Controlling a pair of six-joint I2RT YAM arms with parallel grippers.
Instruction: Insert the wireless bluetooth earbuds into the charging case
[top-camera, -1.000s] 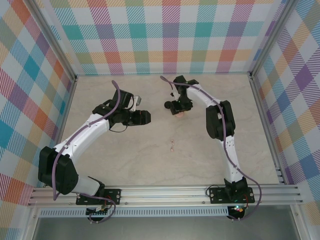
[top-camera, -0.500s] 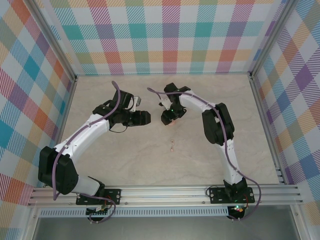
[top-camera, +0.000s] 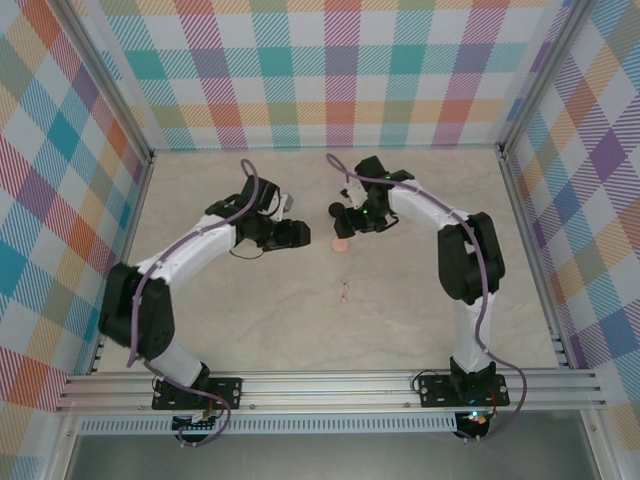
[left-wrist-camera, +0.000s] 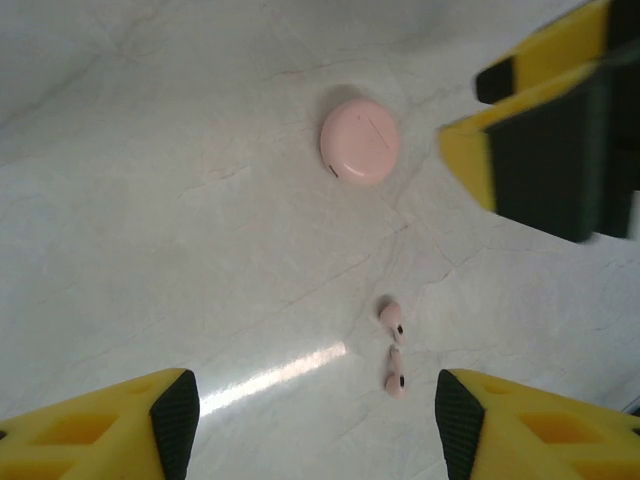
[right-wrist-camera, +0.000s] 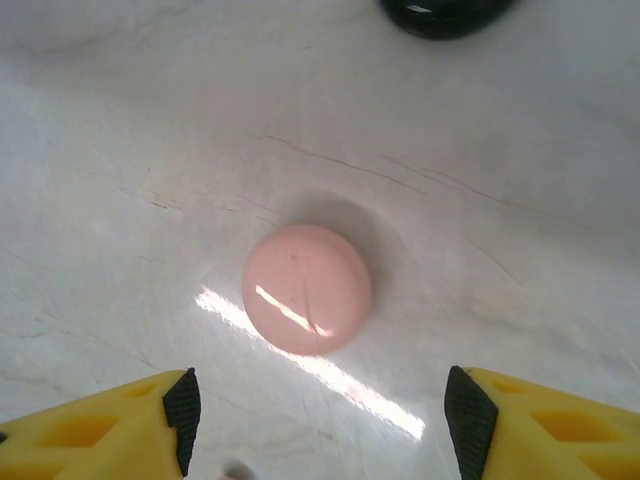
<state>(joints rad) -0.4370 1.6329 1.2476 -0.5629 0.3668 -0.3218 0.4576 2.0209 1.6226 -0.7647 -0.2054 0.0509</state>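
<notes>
A round pale pink charging case (top-camera: 342, 243) (left-wrist-camera: 360, 140) (right-wrist-camera: 307, 288) lies flat on the marble tabletop with its lid down. Two pale pink earbuds (left-wrist-camera: 392, 315) (top-camera: 345, 292) lie side by side nearer the arms' bases, apart from the case. My right gripper (top-camera: 338, 212) (right-wrist-camera: 322, 430) hovers just behind the case, open, with nothing between its fingers. My left gripper (top-camera: 292, 233) (left-wrist-camera: 315, 430) is to the left of the case, open and empty; in its wrist view the earbuds lie just inside its right fingertip (left-wrist-camera: 458, 420).
A dark glossy rounded object (right-wrist-camera: 445, 15) shows at the top edge of the right wrist view. The right gripper's yellow fingers (left-wrist-camera: 545, 130) fill the upper right of the left wrist view. Plaid walls close in the table (top-camera: 250, 330) on three sides.
The right gripper carried the pink case a little left and toward the arms' bases, opened, and drew back, leaving the case on the table. The left gripper has shifted slightly right.
</notes>
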